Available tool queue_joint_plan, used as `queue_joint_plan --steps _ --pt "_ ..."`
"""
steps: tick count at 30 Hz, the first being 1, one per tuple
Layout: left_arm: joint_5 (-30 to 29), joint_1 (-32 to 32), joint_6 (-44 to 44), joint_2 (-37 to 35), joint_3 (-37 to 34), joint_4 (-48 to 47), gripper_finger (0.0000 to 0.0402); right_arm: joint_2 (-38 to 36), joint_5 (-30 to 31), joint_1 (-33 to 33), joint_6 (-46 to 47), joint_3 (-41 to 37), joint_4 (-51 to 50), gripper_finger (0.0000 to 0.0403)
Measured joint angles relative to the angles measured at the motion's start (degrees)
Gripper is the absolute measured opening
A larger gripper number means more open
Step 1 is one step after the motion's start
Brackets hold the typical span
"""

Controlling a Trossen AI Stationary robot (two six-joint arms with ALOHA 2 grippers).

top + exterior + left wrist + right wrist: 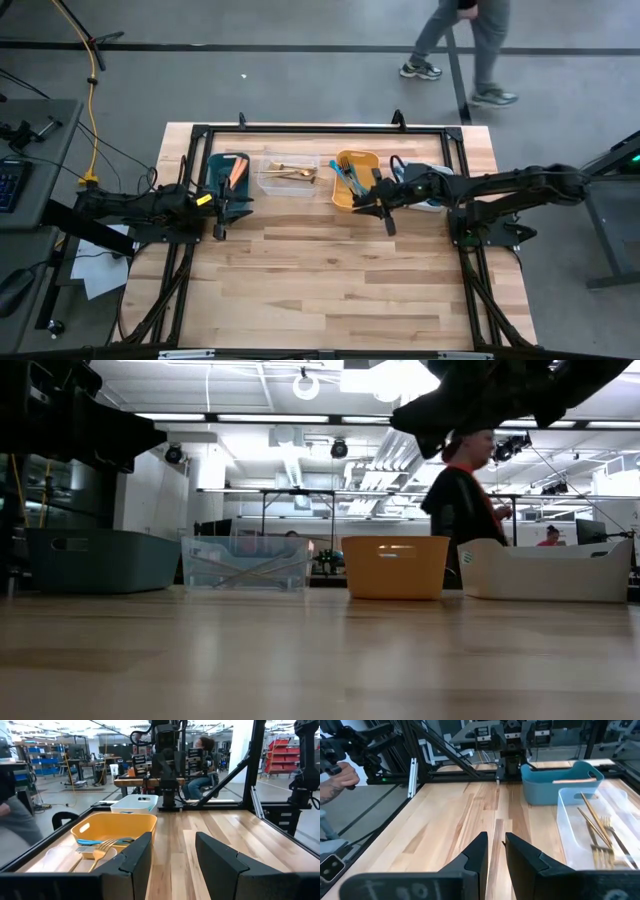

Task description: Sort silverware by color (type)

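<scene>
Four bins stand in a row on the table's far half. The teal bin (222,170) holds salmon-orange utensils (236,170), also seen as a salmon handle (575,781). Gold utensils (292,174) (598,827) lie in the clear bin (270,184). Teal-blue utensils (346,178) (95,841) lie in the yellow bin (360,160). My left gripper (220,215) (172,852) hovers open just near of the teal bin. My right gripper (385,212) (495,845) is open by a narrow gap, near of the yellow bin. Neither holds anything.
A white bin (432,202) (545,570) sits under my right arm at the row's right end. A black frame (330,128) runs around the table's far part. Bare wood (330,280) lies on the near half. A person (470,50) walks beyond the far edge.
</scene>
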Motion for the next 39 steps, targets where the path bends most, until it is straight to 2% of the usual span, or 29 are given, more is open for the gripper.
queue_joint_plan --steps 5,13,16,20,25,35,39 --pt "0.0 0.0 0.0 0.0 0.0 -0.2 0.0145 -5.2 0.0 -1.4 0.5 0.0 -7.1 0.0061" --pt "0.0 0.0 -1.3 0.0 0.0 -0.6 0.0145 -10.6 -1.7 -1.5 0.5 -0.1 -12.0 0.0061" --pt "-0.1 0.0 -1.6 0.0 0.0 -0.6 0.0145 -11.4 -3.2 -1.3 1.6 -4.6 -5.8 0.0061" --pt "-0.1 0.0 -2.3 0.0 0.0 -0.6 0.0145 -13.8 -3.2 -2.3 6.2 -14.6 4.4 0.0061" --pt "-0.1 0.0 -2.1 0.0 0.0 -0.6 0.0145 -20.7 -3.3 -6.3 11.8 -24.0 13.4 0.0061" --pt "-1.5 0.0 -1.6 0.0 0.0 -0.7 0.0145 -38.0 -8.8 -11.5 12.8 -32.3 10.7 0.0061" --pt "-1.5 0.0 -1.7 0.0 0.0 -0.8 0.0145 -42.5 -8.7 -11.6 10.3 -32.3 4.7 0.0061"
